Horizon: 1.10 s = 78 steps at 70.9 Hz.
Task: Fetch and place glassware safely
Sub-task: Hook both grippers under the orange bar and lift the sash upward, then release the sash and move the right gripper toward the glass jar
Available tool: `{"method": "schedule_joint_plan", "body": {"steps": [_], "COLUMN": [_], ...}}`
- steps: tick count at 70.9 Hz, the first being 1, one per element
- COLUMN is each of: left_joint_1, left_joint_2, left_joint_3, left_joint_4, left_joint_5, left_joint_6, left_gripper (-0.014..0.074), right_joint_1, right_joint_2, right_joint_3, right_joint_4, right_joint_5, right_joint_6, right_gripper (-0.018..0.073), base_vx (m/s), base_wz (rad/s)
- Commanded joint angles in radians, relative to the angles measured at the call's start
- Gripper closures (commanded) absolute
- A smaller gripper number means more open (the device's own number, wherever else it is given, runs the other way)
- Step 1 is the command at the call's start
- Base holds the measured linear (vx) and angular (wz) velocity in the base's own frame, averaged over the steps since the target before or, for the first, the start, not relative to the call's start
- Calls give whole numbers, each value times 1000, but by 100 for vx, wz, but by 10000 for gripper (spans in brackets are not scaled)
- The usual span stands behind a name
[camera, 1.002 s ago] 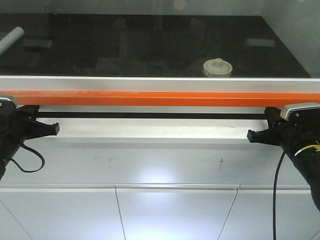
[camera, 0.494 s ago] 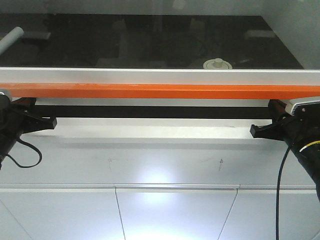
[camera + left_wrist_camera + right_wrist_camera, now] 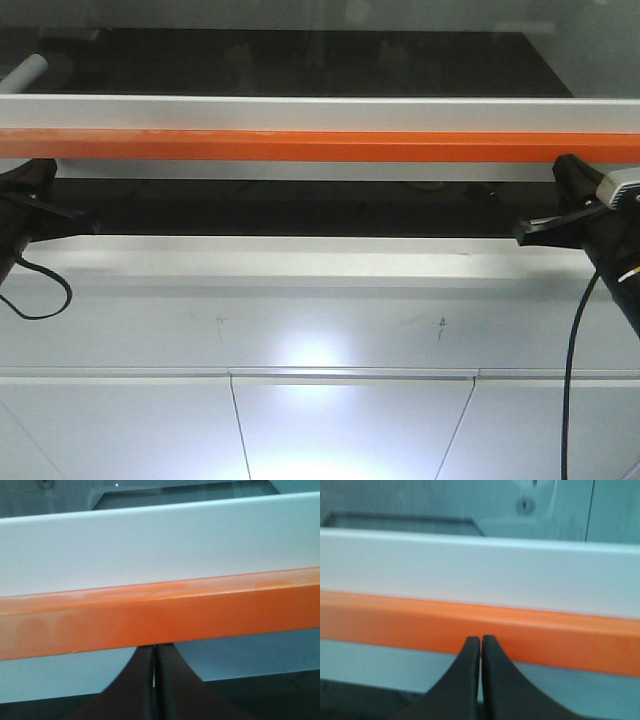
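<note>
The glassware is hidden behind the raised sash frame. That frame is a white rail (image 3: pixel 300 110) with an orange bar (image 3: pixel 320 146) along its lower edge. My left gripper (image 3: pixel 45 168) sits under the bar's left end and my right gripper (image 3: pixel 566 163) under its right end. In the left wrist view the left gripper (image 3: pixel 154 646) is shut and empty, its tips meeting the underside of the orange bar (image 3: pixel 160 617). The right wrist view shows the right gripper (image 3: pixel 481 639) shut and empty, its tips in front of the orange bar (image 3: pixel 545 637).
Below the bar a dark gap (image 3: pixel 300 205) opens onto the black work surface inside the cabinet. A white sill (image 3: pixel 300 262) runs along the front, with white cabinet panels (image 3: pixel 350 420) beneath. A grey tube (image 3: pixel 25 72) shows at the far left behind the glass.
The orange bar and white rail have moved up, and both grippers have risen with them. The cream lid seen above the rail earlier is now covered by it.
</note>
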Motion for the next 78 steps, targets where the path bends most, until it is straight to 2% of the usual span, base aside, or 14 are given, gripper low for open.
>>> {"method": "schedule_joint_plan", "body": {"steps": [1, 16, 38, 60, 78], "left_joint_1": [-7, -7, -7, -7, -7], "left_joint_2": [-72, -94, -156, -215, -287], "left_joint_3": [-42, -98, -188, -200, -200], "left_joint_4": [1, 24, 50, 50, 50], "left_joint_5": [-157, -95, -11, 21, 56], "left_joint_6": [-6, -6, -6, -6, -6], "left_gripper": [603, 603, 603, 603, 603], "right_joint_1": [-3, -3, -3, -3, -3], "right_joint_2": [-53, -101, -183, -267, -327], "right_joint_3": [-57, -110, -120, -120, -120], "right_joint_4": [-2, -4, -7, -7, -7], "right_joint_5": [-145, -62, -40, -1, 35], "right_joint_6": [-10, -7, -5, -3, 36], "right_gripper": [563, 563, 563, 563, 563], "base_vx": [0, 0, 0, 0, 0], "base_wz": [0, 0, 0, 0, 0]}}
